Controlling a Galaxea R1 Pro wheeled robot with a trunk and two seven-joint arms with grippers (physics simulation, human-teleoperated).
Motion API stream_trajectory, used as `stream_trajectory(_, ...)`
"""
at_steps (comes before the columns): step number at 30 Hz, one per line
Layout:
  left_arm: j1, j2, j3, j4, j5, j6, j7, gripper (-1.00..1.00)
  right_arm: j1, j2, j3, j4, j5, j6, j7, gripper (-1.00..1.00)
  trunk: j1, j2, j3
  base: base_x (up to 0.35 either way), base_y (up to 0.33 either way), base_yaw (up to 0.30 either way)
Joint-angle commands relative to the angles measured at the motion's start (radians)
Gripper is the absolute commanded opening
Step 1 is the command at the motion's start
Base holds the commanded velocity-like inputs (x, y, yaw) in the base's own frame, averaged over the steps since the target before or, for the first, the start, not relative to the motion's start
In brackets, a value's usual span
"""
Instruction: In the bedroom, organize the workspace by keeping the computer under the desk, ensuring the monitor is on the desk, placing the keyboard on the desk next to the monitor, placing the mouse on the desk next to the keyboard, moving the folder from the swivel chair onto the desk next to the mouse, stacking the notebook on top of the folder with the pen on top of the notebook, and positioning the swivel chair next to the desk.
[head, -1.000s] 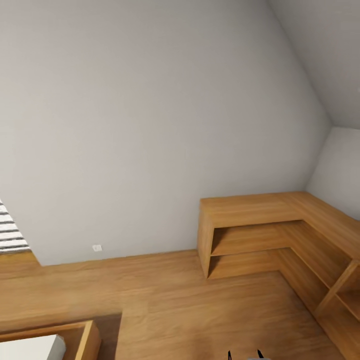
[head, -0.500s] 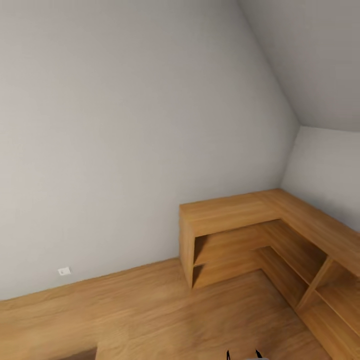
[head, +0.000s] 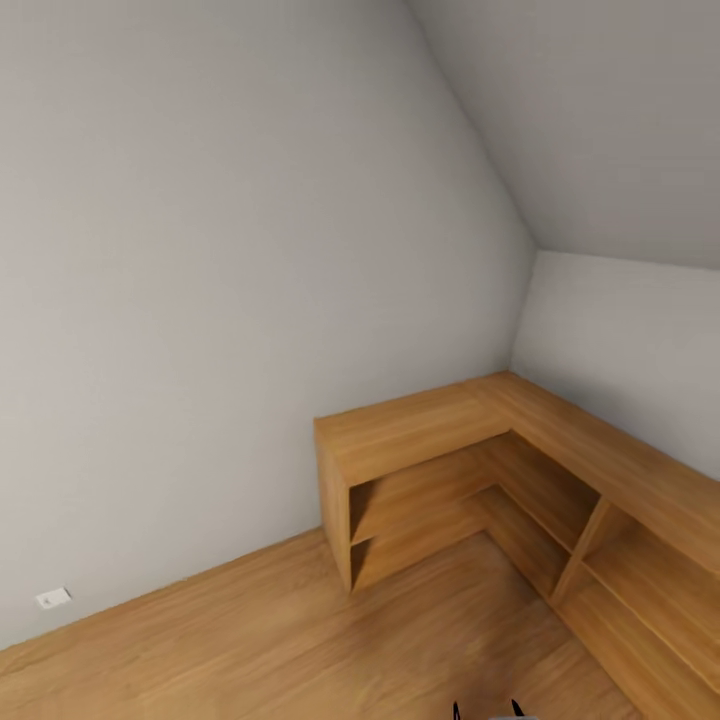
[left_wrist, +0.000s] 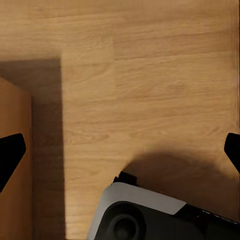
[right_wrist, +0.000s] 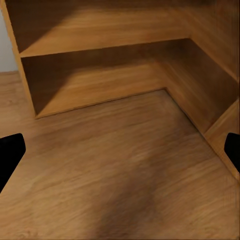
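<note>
My grippers: left gripper (left_wrist: 120, 150) and right gripper (right_wrist: 120, 150) both spread wide, empty.
Floor (head: 300, 640): bare wood before the shelf unit (head: 420, 440).
Change: my view swung right; shelf unit slid left.
Task things: unseen; I am searching.

fingers: 2 flat matte black tips (left_wrist: 11, 152) at the frame edges of each wrist view, rounded corners, unmarked | base (left_wrist: 150, 215): pale grey rounded shell over black body, round dark recess on top, small black tab at its edge | head view: 2 thin black points (head: 458, 710) beside a grey sliver
</note>
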Motion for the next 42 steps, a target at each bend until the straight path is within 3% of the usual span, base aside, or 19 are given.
stream_trajectory(1, 0.0, 0.001, -0.009, -0.001, 0.003, -0.002, 0.008, 1.0, -0.001, 0.0, 0.009, 0.001, -0.005, -0.002, -0.006, 1.0, 0.001, -0.002, -0.002, 0.318, 0.0, -0.299)
stream_trajectory(15, 0.0, 0.001, -0.008, -0.001, 0.003, -0.002, 0.008, 1.0, -0.001, 0.001, 0.009, 0.002, -0.003, -0.002, -0.004, 1.0, 0.001, -0.002, 0.001, 0.317, 0.0, -0.299)
stream_trajectory(42, 0.0, 0.001, -0.008, -0.001, 0.002, -0.004, 0.008, 1.0, -0.001, 0.001, 0.009, 0.002, -0.003, 0.0, -0.004, 1.0, 0.001, -0.002, 0.01, 0.062, 0.01, -0.299)
